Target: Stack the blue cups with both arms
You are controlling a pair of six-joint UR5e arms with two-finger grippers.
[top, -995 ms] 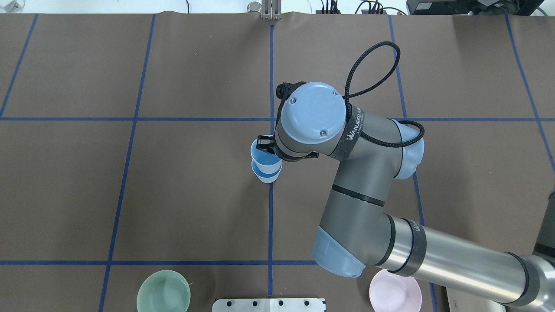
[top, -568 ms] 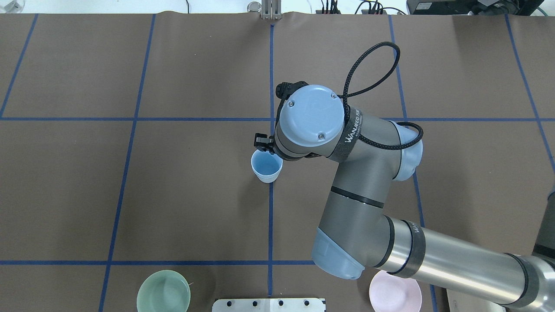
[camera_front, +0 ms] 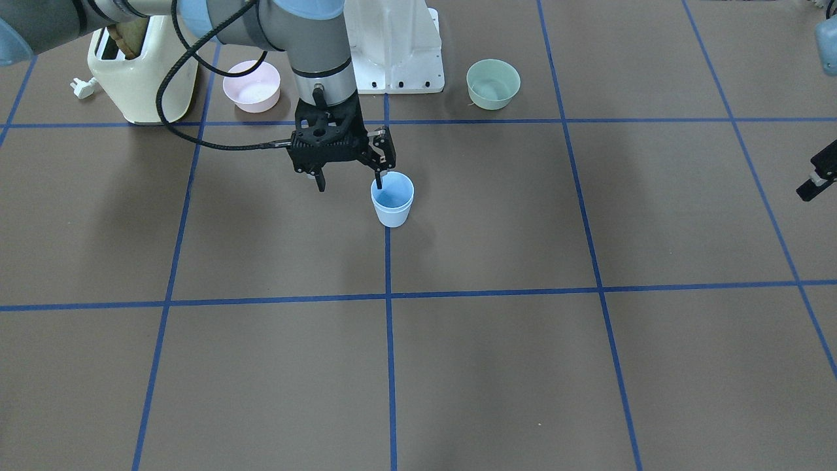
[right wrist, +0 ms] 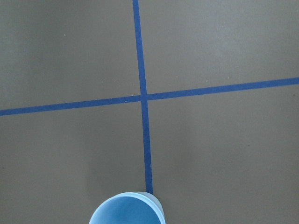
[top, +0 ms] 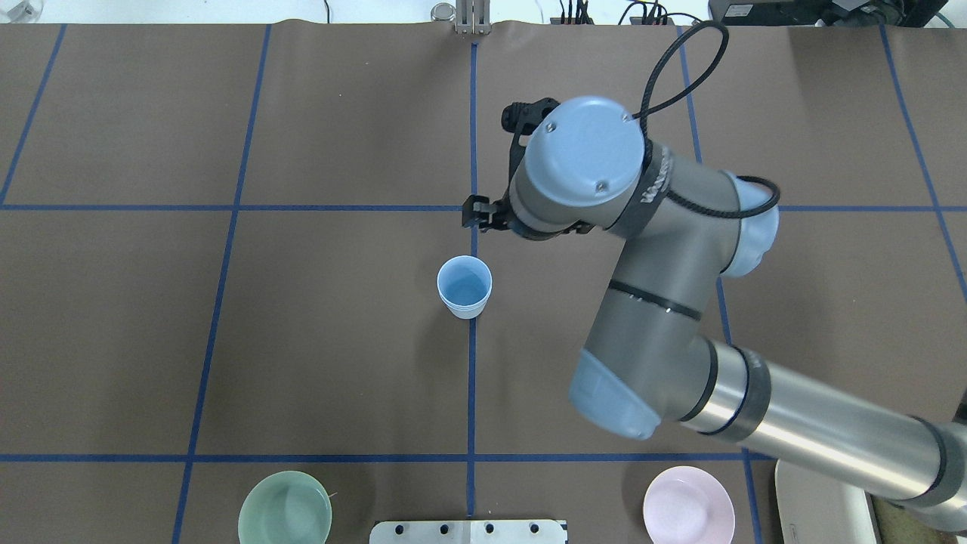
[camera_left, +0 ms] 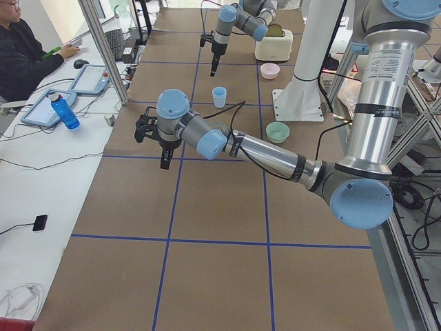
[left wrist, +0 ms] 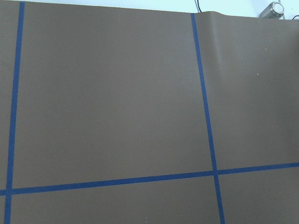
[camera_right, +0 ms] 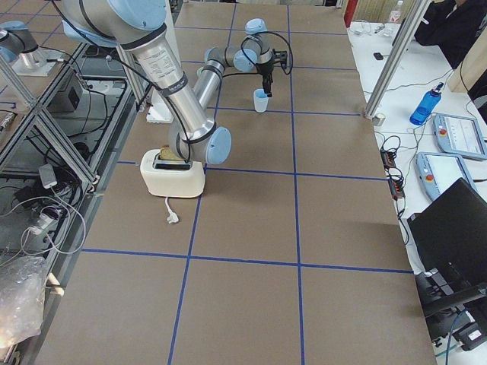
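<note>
The two blue cups [camera_front: 392,199] stand nested as one stack on the centre tape line, and they also show in the overhead view [top: 464,287] and at the bottom edge of the right wrist view [right wrist: 127,209]. My right gripper [camera_front: 350,186] is open and empty, raised just above and beside the stack, touching nothing. In the overhead view only one of its fingers [top: 476,214] shows from under the wrist. My left gripper [camera_front: 816,181] is far off at the table's side, partly cut off. I cannot tell whether it is open.
A green bowl [top: 285,508] and a pink bowl [top: 688,505] sit at the near edge on either side of the white pedestal [camera_front: 392,46]. A cream toaster [camera_front: 140,72] stands beside the pink bowl. Blue tape lines grid the brown table.
The right gripper let go of the upper cup, which dropped fully into the lower one. The gripper then rose and drew away from the stack.
</note>
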